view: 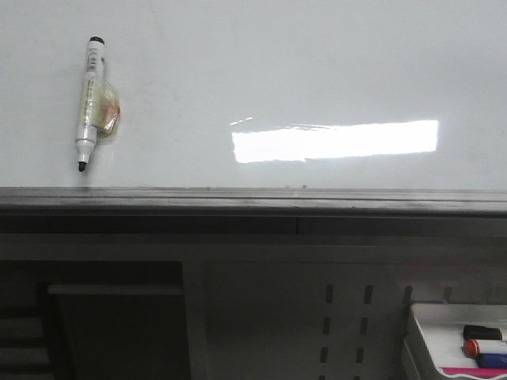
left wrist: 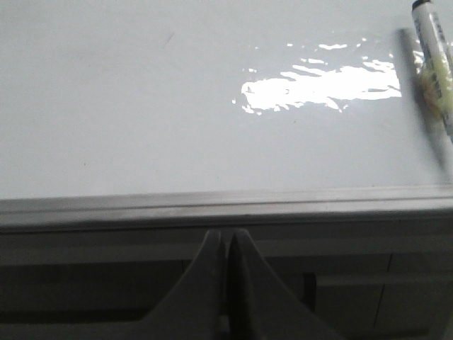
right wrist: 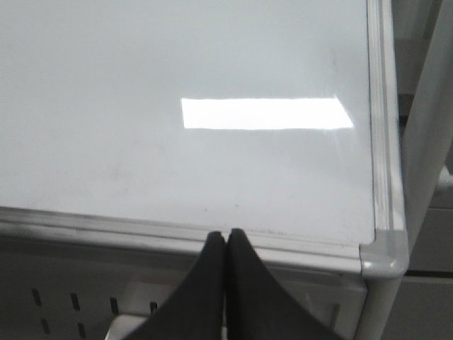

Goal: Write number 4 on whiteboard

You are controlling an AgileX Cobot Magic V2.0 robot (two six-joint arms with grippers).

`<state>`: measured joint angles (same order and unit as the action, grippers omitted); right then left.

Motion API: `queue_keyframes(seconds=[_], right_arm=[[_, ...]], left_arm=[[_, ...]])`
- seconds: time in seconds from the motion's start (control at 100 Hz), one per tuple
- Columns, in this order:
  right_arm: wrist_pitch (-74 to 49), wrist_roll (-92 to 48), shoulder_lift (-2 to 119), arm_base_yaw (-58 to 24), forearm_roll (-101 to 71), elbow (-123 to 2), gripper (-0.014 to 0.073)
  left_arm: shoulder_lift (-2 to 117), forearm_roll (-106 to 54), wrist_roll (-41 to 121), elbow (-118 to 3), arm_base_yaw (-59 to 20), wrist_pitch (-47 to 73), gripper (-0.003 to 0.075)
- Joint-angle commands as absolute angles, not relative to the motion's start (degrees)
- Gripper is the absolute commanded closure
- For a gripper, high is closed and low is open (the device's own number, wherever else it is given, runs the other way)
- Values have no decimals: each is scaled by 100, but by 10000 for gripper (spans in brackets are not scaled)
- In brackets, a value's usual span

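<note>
Landmark: grey edge rail (view: 253,199) of the whiteboard (view: 261,71), running along the board's near side.

Nearest, on the robot's side of the rail: a small white tray (view: 444,317) at the front view's lower right, holding markers with black, red and blue caps (view: 483,342). Grey perforated panel (view: 348,324) between tray and rail.

Left gripper (left wrist: 228,244): left wrist view shows both fingers pressed together, nothing between them; tips sit just short of the rail, not over the board. Right gripper (right wrist: 226,241): dark fingers likewise closed against each other, empty, tips just short of the rail, near the board's rounded corner (right wrist: 386,251). Neither gripper appears in the front view.

Beyond the rail: whiteboard surface, glossy, with a bright rectangular light reflection (view: 337,141) right of centre. No strokes of the number 4 visible on the board in any view; only faint smudges.

Black-tipped white marker (view: 89,99) lies on the board toward the left end, uncapped tip pointing at the rail and close to it, body roughly perpendicular to the rail and slightly tilted. A yellowish translucent wad (view: 107,111) is wrapped at its middle. In the left wrist view the marker (left wrist: 433,64) lies past the rail, well apart from the left fingertips and off to one side. It is not seen in the right wrist view.
</note>
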<state>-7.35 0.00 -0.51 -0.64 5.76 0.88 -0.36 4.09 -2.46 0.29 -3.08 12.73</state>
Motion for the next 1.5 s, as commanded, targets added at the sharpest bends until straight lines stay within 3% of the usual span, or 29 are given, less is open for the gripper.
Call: queue_keyframes(seconds=[0.0,0.39,0.76,0.99,1.06,1.16,1.23,1.3,1.49], right_arm=[[75,0,-138,-24,679,203,658],[1967,0,-138,-24,290,193,658],[-2058,0,617,-24,-264,-1501,647],[-3466,0,1864,-24,-398,-2436,648],[-3304,0,2078,-24,-398,-2446,648],[-3290,0,2262,-24,-398,-2446,648],[-3280,0,2308,-24,-398,-2433,648],[-3236,0,2318,-24,-398,-2394,648],[-3222,0,2318,-24,-398,-2396,648]], left_arm=[[-172,423,-242,213,-296,532,741],[-172,-41,-242,174,-296,376,741],[613,122,-213,-1183,-296,1635,741],[1392,481,-213,-1657,-296,963,733],[1642,414,-213,-1657,-308,777,662],[2039,404,-213,-1585,-321,200,459],[2363,213,-239,-1465,-321,-534,357],[2728,-204,-308,-1391,-359,-1209,316],[3830,87,-452,-1451,-1031,-1880,311]])
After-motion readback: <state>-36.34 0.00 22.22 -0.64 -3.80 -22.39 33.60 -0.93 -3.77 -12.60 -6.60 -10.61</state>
